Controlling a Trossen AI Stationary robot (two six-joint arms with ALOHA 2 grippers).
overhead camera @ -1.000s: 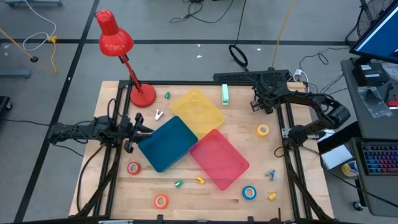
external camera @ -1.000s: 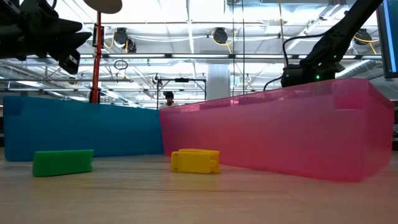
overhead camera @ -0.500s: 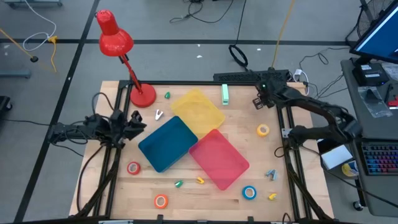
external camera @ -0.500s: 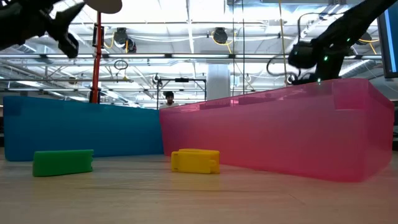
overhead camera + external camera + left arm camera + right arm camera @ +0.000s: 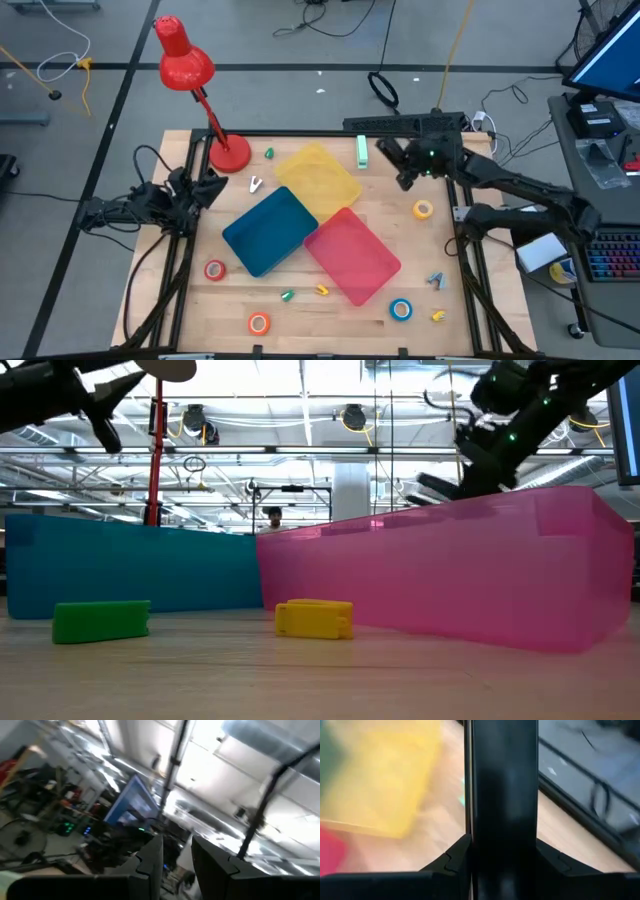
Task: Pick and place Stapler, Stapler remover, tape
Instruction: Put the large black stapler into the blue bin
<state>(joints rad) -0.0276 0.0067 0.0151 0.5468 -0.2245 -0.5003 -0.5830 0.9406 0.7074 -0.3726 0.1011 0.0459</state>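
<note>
A mint-green stapler [image 5: 362, 150] lies near the table's far edge. Tape rolls lie flat on the wood: yellow [image 5: 423, 209], red [image 5: 215, 269], orange [image 5: 259, 322], blue [image 5: 401, 309]. A white staple remover [image 5: 255, 185] lies by the lamp base, and a blue one [image 5: 436, 280] at the near right. My right gripper [image 5: 392, 160] hangs in the air just right of the green stapler, fingers partly open and holding a black object. My left gripper [image 5: 208, 186] stays at the table's left edge, tipped upward; its fingers [image 5: 176, 855] stand a little apart with nothing between them.
Yellow [image 5: 318, 180], blue [image 5: 270, 230] and pink [image 5: 352, 255] trays lie in a slanting row across the middle. A red desk lamp [image 5: 228, 152] stands at the far left. Small green [image 5: 100, 620] and yellow [image 5: 313, 618] blocks lie near the front edge.
My right gripper has risen and swung from the far right corner toward the table's left, along the far edge, to a spot beside the green stapler. My left gripper has tipped upward and rolled at the left edge. Only the black object in my right gripper has moved with it.
</note>
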